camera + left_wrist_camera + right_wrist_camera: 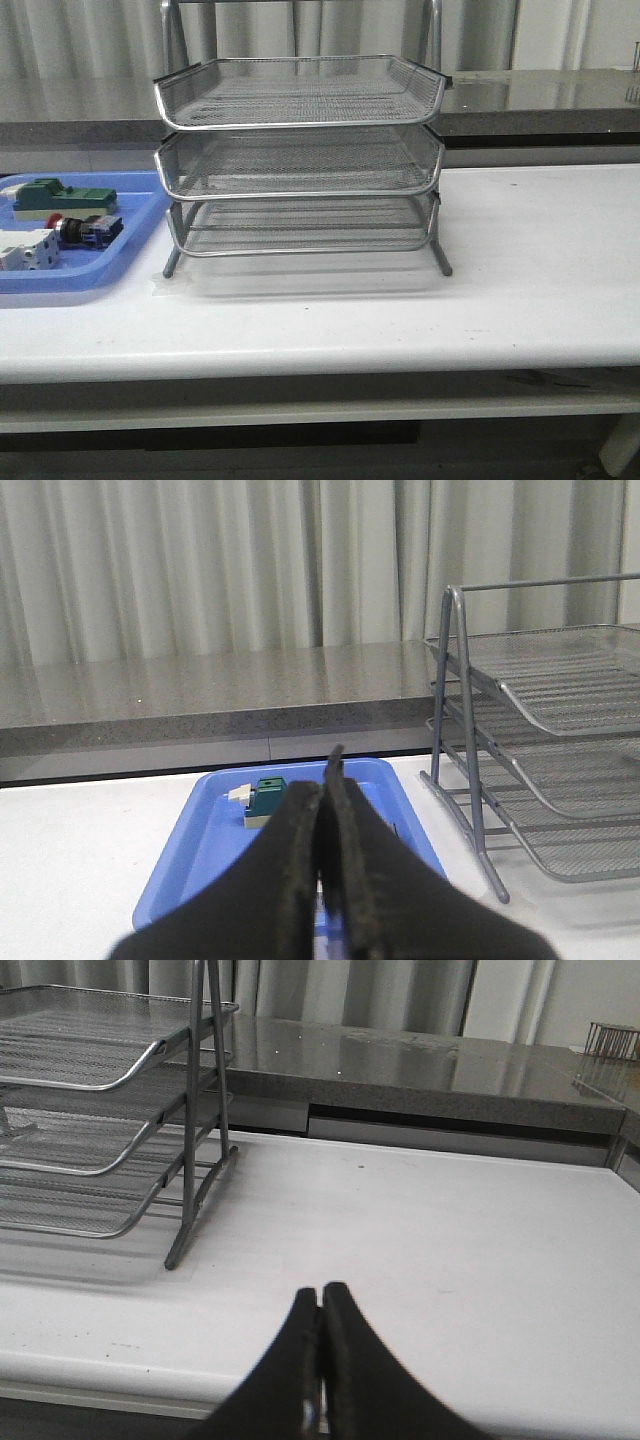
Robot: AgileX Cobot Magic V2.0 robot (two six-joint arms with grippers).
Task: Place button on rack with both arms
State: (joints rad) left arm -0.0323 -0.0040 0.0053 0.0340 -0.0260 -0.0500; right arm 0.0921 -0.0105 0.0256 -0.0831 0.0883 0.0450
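Observation:
The button (87, 231), with a red head and blue-black rear block, lies on its side in the blue tray (120, 262) at the left of the front view. The silver wire-mesh rack (300, 150) stands mid-table, its three tiers holding nothing; it also shows in the left wrist view (540, 750) and the right wrist view (100, 1120). My left gripper (325, 780) is shut and empty, back from the blue tray (200, 850); its fingers hide the button there. My right gripper (320, 1295) is shut and empty over the table's front edge, right of the rack. Neither arm shows in the front view.
A green rectangular block (60, 197) and a white boxy component (28, 249) lie in the blue tray beside the button; the green block also shows in the left wrist view (267, 798). A grey counter (540, 100) and curtains run behind the white table (540, 260).

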